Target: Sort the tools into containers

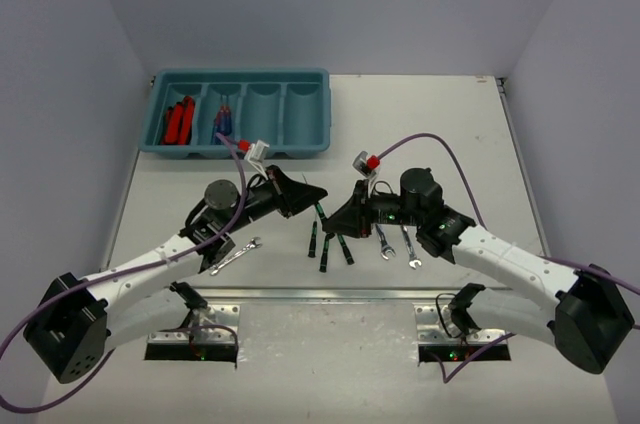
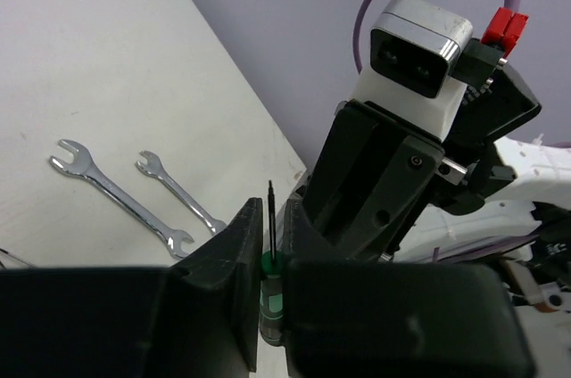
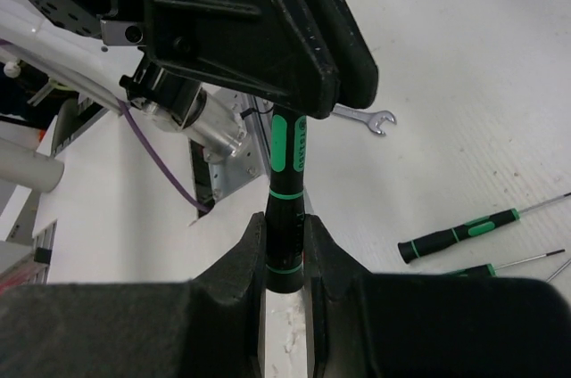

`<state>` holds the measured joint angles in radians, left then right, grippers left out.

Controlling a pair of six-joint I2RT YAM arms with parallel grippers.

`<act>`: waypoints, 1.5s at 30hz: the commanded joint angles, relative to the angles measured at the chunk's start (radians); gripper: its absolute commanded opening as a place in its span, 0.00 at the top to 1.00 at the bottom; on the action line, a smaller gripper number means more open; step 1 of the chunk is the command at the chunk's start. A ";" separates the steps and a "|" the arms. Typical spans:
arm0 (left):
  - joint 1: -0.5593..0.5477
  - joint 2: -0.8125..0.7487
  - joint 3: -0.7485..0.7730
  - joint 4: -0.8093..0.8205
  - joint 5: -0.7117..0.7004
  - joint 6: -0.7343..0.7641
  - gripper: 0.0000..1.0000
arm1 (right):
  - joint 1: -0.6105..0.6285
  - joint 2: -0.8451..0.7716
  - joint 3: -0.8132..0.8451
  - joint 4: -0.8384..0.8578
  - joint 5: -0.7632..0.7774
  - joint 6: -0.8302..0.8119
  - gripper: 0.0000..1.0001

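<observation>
A black-and-green screwdriver (image 1: 320, 210) is held above the table between both grippers. My left gripper (image 1: 312, 195) is shut on its green collar end (image 2: 271, 284), with the thin shaft sticking out past the fingers. My right gripper (image 1: 338, 221) is shut on the butt of its handle (image 3: 287, 200). The two grippers (image 2: 272, 217) (image 3: 285, 228) face each other closely. The teal tray (image 1: 300, 139) lies at the back left. Red pliers (image 1: 178, 121) lie in its first compartment and red-and-blue screwdrivers (image 1: 222, 122) in the second. The other two compartments look empty.
Three black-and-green screwdrivers (image 1: 326, 249) lie on the table under the grippers; two show in the right wrist view (image 3: 455, 235). Two silver wrenches (image 1: 397, 244) lie right of them, also seen from the left wrist (image 2: 116, 195). One wrench (image 1: 235, 255) lies at the left.
</observation>
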<state>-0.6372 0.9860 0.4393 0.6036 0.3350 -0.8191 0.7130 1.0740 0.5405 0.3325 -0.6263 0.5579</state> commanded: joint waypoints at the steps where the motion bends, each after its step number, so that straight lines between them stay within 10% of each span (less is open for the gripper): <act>1: -0.013 0.039 0.070 0.031 0.009 0.018 1.00 | 0.005 -0.022 0.016 0.047 0.032 0.011 0.88; 4: -0.012 0.076 0.179 -0.152 -0.111 0.139 1.00 | 0.005 -0.039 0.038 -0.119 0.236 0.006 0.19; 8: 0.015 0.239 0.457 -0.682 -0.567 0.312 1.00 | 0.005 -0.103 0.071 -0.494 0.774 0.042 0.16; 11: 0.136 0.415 0.666 -0.825 -0.654 0.377 1.00 | 0.003 -0.198 0.024 -0.600 0.995 0.036 0.09; 23: 0.348 1.163 1.626 -1.282 -0.955 0.661 0.98 | 0.003 -0.260 -0.076 -0.625 0.948 -0.029 0.04; 27: 0.367 1.283 1.766 -1.384 -0.905 0.613 0.54 | 0.003 -0.162 -0.035 -0.624 0.837 -0.017 0.09; 29: 0.367 1.269 1.765 -1.383 -0.902 0.588 0.22 | 0.003 -0.137 -0.030 -0.613 0.753 -0.011 0.14; 32: 0.365 1.195 1.713 -1.351 -0.853 0.565 0.00 | 0.009 -0.091 -0.016 -0.609 0.687 0.011 0.28; 37: 0.302 0.870 1.455 -1.287 -0.821 0.503 0.00 | 0.097 0.069 0.082 -0.665 0.767 0.034 0.45; 45: 0.167 0.131 0.615 -0.935 -0.629 0.405 0.00 | 0.211 0.357 0.275 -0.741 0.795 0.030 0.45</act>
<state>-0.4398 1.3713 1.3401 -0.5031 -0.4142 -0.3413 0.8842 1.3368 0.7268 -0.3753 0.1405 0.5801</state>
